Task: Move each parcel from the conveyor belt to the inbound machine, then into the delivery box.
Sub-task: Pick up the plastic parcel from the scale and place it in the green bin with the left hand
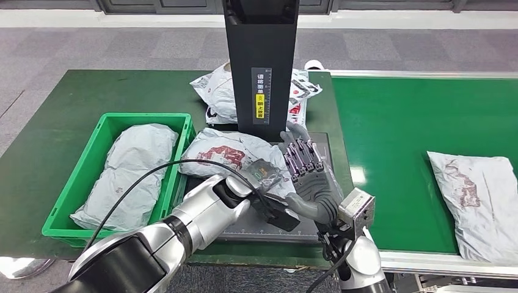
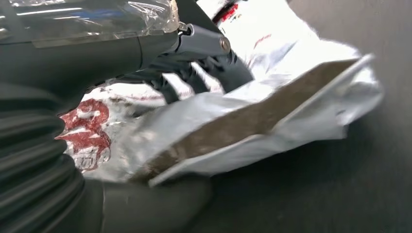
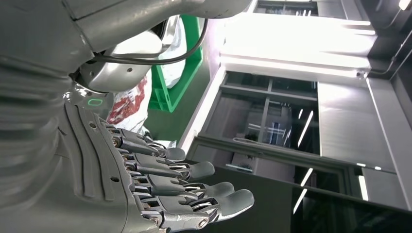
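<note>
1. A green crate [image 1: 104, 131] sits at the far left of the dark green table [image 1: 55, 122], well to the left of the black scanner post [image 1: 261, 61]. Grey parcels [image 1: 131, 168] lie inside it.
2. The left arm [image 1: 183, 223] reaches in from below toward the scanner post, passing just right of the crate.
3. The left hand [image 2: 194, 58] grips a grey parcel with red print [image 1: 229, 155]. The wrist view shows dark fingers [image 2: 214, 68] on top of the bag and the thick thumb [image 2: 155, 204] beneath its folded edge. This parcel lies on the dark scanner plate [image 1: 333, 152] at the foot of the post, its left end touching the crate's right wall.
4. Behind the post, another white parcel with red and black print [image 1: 217, 91] lies on the table.
5. The right hand [image 1: 308, 177] stands just right of the post's base, beside the gripped parcel. It holds nothing; its fingers [image 3: 194, 189] are stretched out straight, side by side.
6. Far right of the post, on the bright green conveyor belt [image 1: 391, 122], one more grey parcel [image 1: 479, 195] lies flat, well apart from both hands.
</note>
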